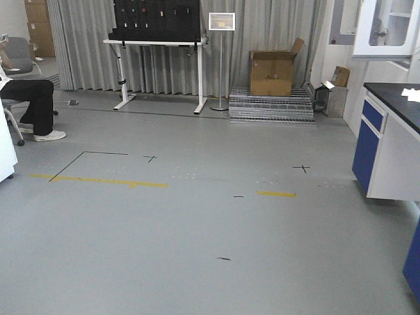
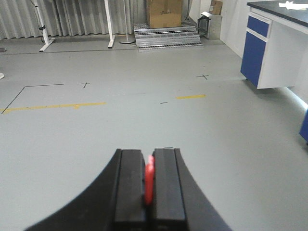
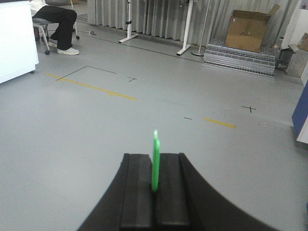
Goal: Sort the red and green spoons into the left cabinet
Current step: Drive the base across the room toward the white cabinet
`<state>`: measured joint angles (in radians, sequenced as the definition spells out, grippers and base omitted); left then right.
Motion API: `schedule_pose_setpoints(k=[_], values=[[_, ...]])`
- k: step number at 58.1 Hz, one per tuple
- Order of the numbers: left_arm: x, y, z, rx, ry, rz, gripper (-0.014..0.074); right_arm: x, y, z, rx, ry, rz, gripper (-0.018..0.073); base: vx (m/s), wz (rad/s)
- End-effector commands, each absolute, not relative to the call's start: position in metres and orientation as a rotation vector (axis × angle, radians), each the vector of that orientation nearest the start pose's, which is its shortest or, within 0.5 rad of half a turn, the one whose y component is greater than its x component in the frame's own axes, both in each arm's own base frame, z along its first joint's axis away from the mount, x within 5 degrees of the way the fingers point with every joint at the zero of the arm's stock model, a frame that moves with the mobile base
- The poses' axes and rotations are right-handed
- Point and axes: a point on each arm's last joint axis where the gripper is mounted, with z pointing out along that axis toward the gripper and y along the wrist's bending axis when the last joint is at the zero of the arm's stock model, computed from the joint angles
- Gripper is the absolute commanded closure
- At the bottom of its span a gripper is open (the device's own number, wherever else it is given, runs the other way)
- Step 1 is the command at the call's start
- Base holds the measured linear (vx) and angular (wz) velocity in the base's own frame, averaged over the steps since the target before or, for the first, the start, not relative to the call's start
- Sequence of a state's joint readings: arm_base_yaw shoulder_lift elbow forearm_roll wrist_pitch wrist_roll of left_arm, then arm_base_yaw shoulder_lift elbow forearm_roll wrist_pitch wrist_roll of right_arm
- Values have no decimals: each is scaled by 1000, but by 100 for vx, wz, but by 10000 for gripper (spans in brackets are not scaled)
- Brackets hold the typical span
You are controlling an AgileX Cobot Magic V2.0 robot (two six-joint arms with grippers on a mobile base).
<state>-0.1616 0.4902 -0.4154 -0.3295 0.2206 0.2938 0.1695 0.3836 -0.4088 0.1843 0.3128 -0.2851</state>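
Note:
My left gripper (image 2: 148, 156) is shut on the red spoon (image 2: 149, 182); only a short red piece shows between the black fingers (image 2: 128, 185). Over in the right wrist view, the right gripper (image 3: 154, 156) is shut on the green spoon (image 3: 155, 161), whose thin end sticks up a little past the fingers (image 3: 168, 185). Both grippers hang above bare grey floor. The left cabinet is partly in view. Neither gripper shows in the exterior front-facing view.
Blue and white counter unit (image 1: 387, 147) at the right, white wall cupboard (image 1: 387, 29) above it. Cardboard box (image 1: 272, 72) on metal grates (image 1: 272, 105) and a white-legged table (image 1: 157, 46) stand by the far curtain. A seated person (image 1: 29, 98) at the left. Yellow tape (image 1: 98, 180) marks the floor.

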Motion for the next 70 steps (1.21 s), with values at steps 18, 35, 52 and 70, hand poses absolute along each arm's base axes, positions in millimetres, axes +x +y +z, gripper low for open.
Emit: schedule_pose_setpoints(k=[18, 35, 52, 70], values=[[108, -23, 312, 143, 1674, -200, 600, 87, 19, 313, -258, 1646, 86, 564, 58, 8], [108, -23, 312, 143, 1674, -200, 600, 87, 19, 313, -258, 1646, 86, 564, 62, 6], [108, -23, 312, 143, 1674, -200, 600, 87, 19, 313, -258, 1646, 86, 564, 66, -3], [108, -23, 312, 143, 1675, -200, 600, 87, 19, 313, -258, 1646, 86, 564, 67, -12]])
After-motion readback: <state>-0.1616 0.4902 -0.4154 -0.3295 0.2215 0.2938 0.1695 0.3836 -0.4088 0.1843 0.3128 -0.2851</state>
